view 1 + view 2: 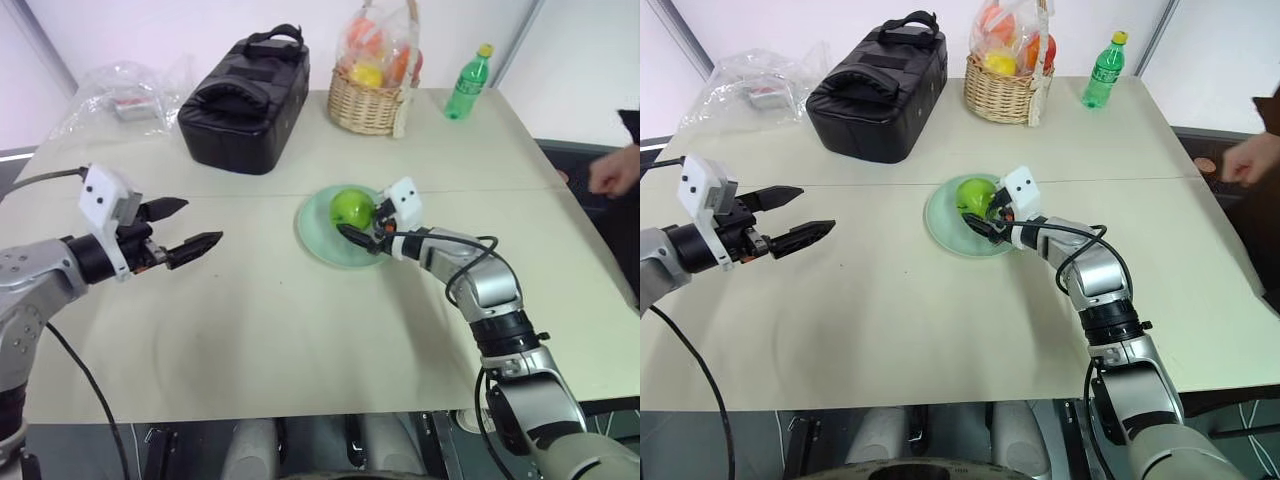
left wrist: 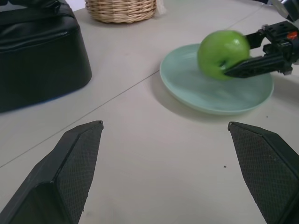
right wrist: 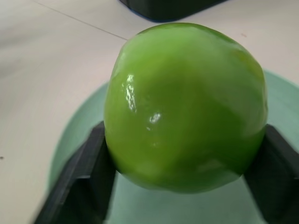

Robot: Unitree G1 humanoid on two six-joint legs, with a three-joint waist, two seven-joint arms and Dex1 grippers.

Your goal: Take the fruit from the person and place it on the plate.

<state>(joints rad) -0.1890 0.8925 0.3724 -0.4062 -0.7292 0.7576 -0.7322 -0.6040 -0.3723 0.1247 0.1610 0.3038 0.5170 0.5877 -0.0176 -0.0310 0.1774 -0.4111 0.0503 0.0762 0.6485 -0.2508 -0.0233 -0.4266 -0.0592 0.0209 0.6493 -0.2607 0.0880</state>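
Seeing my right gripper (image 1: 362, 222) fingers flanking the round glossy green apple (image 1: 352, 208) over the pale mint-green plate (image 1: 322, 238), grip unclear; left gripper (image 1: 187, 229) fingers gape, farther off.

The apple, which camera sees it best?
The right wrist view: the apple looks big there, between the right gripper's black fingers, over the plate. The left wrist view shows it from the side; the eye views show it small.

Glossy green apple (image 3: 187, 107) on a smooth, softly sheened plate (image 2: 196, 91); matt tabletop (image 1: 250, 330); woven wicker basket (image 1: 365, 105); black case (image 1: 245, 95), possibly leatherette; textured finger pads (image 2: 70, 177).
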